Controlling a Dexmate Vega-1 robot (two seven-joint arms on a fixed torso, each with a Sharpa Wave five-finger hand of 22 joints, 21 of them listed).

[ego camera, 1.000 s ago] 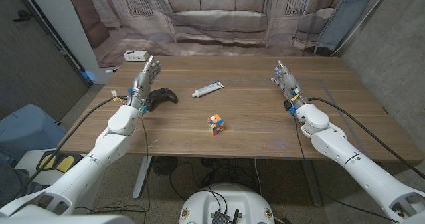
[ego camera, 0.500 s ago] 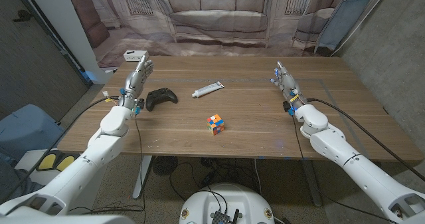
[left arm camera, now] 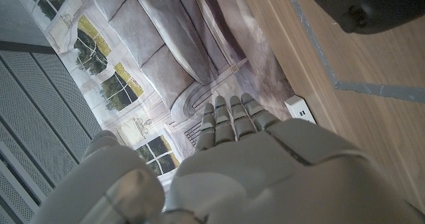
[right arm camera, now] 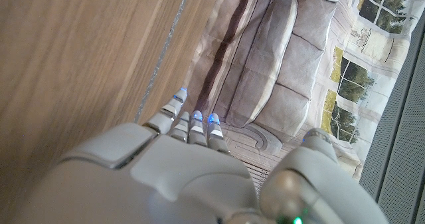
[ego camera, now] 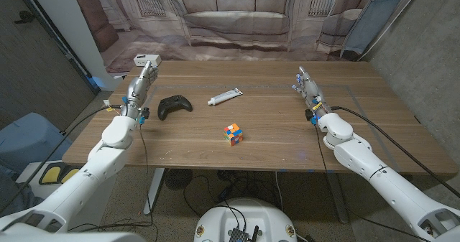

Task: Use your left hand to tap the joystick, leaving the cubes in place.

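The left robot hand (ego camera: 138, 87) stands open, holding nothing, just left of the joystick (ego camera: 174, 105), drawing away from it; the cube (ego camera: 231, 133) sits well clear.

On the table (ego camera: 287, 138), the joystick (ego camera: 174, 106) lies left of the tube (ego camera: 226, 96), cube (ego camera: 231, 133) nearer.

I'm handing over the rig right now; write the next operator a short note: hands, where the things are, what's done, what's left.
Left hand: holds nothing, fingers straight, at the table's left edge, beside the black game controller and apart from it.
Right hand: holds nothing, at the right side of the table, away from everything.
Puzzle cube: mid-table, untouched by either hand. A white tube lies beyond it.
Done: nothing these frames can confirm; no contact with the controller now.
Left: bring the left hand over the controller, tap its joystick, leave the cube where it is.
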